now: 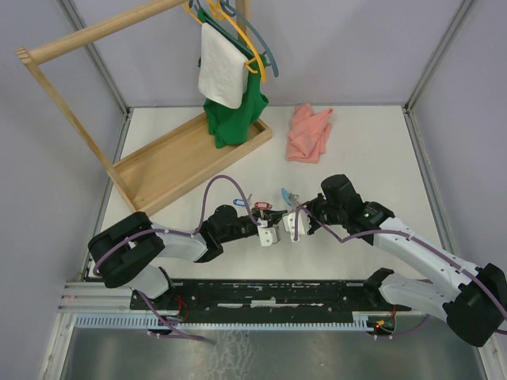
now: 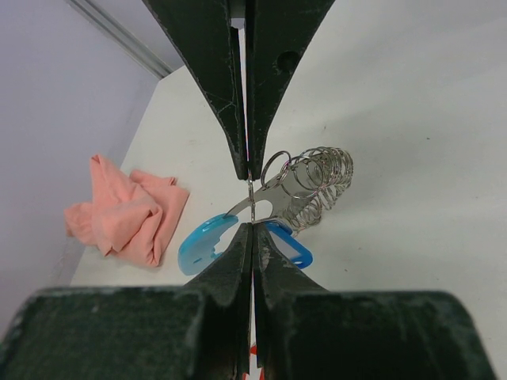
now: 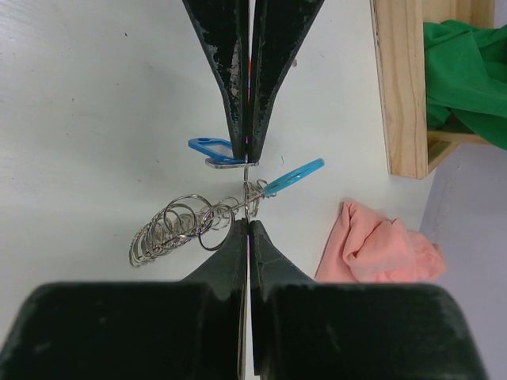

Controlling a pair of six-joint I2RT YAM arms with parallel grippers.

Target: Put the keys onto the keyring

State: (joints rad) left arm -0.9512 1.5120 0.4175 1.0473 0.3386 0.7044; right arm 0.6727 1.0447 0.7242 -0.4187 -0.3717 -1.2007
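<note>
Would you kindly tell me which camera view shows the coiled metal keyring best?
The right wrist view: the keyring shows side-on, its loops fanned out and separate. The left wrist view shows it bunched, at a slant. In the top view it is too small to make out.

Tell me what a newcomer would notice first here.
At the middle of the table, the left gripper and the right gripper meet nose to nose, both shut. Right by their tips is a silvery coiled keyring with bright blue plastic pieces. Far left, a wooden rack holds a green cloth.
</note>
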